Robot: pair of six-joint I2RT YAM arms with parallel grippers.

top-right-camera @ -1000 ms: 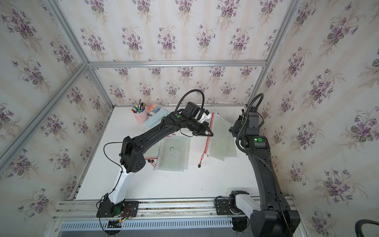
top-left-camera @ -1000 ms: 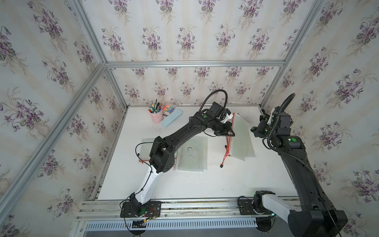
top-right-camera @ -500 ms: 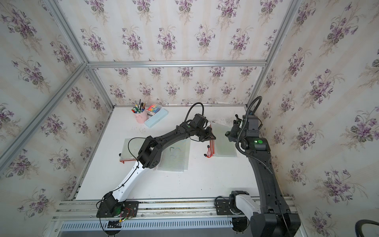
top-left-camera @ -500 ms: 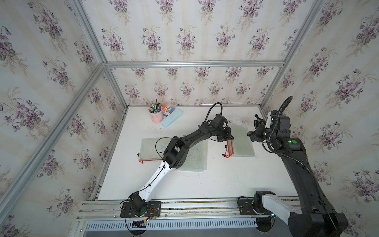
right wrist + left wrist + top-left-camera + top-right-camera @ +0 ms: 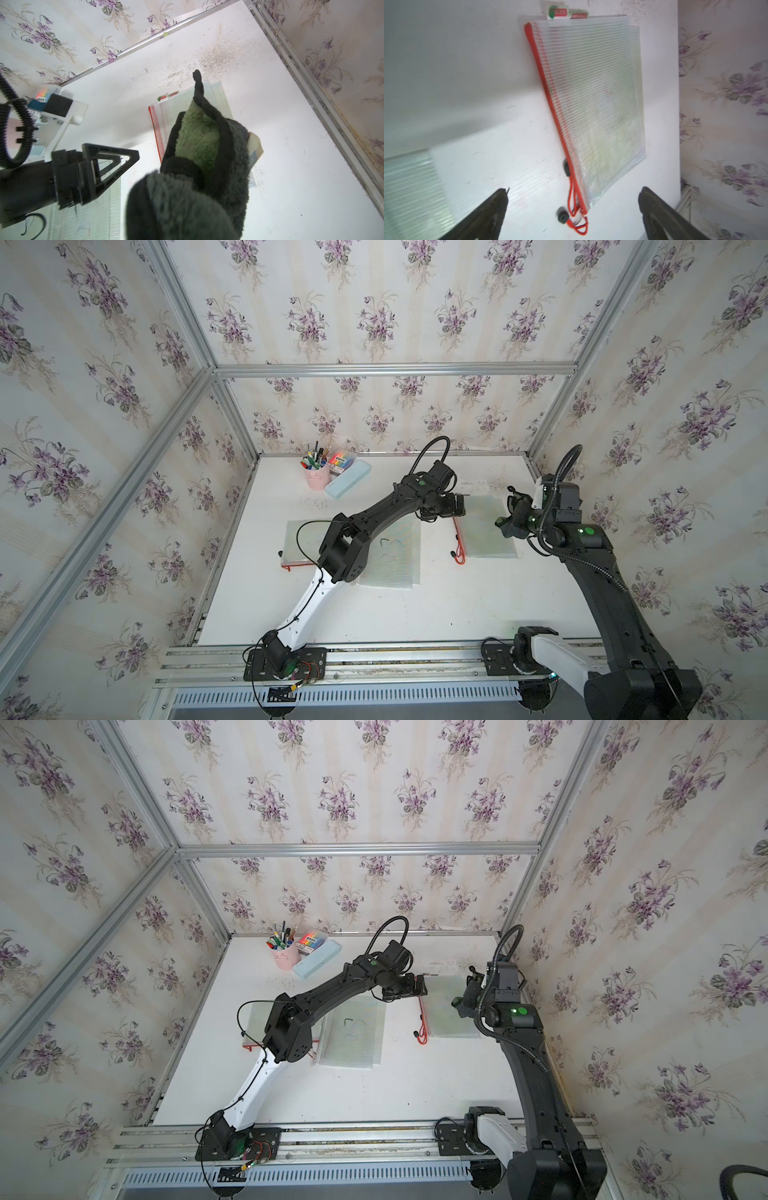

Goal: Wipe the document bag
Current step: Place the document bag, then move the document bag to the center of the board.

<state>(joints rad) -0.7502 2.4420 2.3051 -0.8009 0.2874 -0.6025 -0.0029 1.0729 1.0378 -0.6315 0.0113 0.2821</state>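
Observation:
A clear mesh document bag (image 5: 488, 526) (image 5: 451, 1011) with a red zipper edge (image 5: 550, 93) lies flat on the right of the white table. My left gripper (image 5: 457, 506) (image 5: 574, 190) hovers open just left of it, above its red pull cord (image 5: 577, 209), holding nothing. My right gripper (image 5: 513, 516) is shut on a green and dark fluffy cloth (image 5: 199, 133), which hangs over the bag's right part and hides the jaws. A second document bag (image 5: 390, 551) with dark scribbles lies mid-table, and a third (image 5: 299, 547) sits partly under the left arm.
At the back left stand a pink pen cup (image 5: 316, 475), a blue case (image 5: 347, 485) and a marker box (image 5: 343, 458). Dark specks (image 5: 216, 56) dirty the table behind the right bag. The right wall's metal rail (image 5: 311, 87) runs close by the right arm.
The left gripper held the red-zipper bag up on edge, lowered it flat onto the right of the table, then opened and let go. The right arm barely moved.

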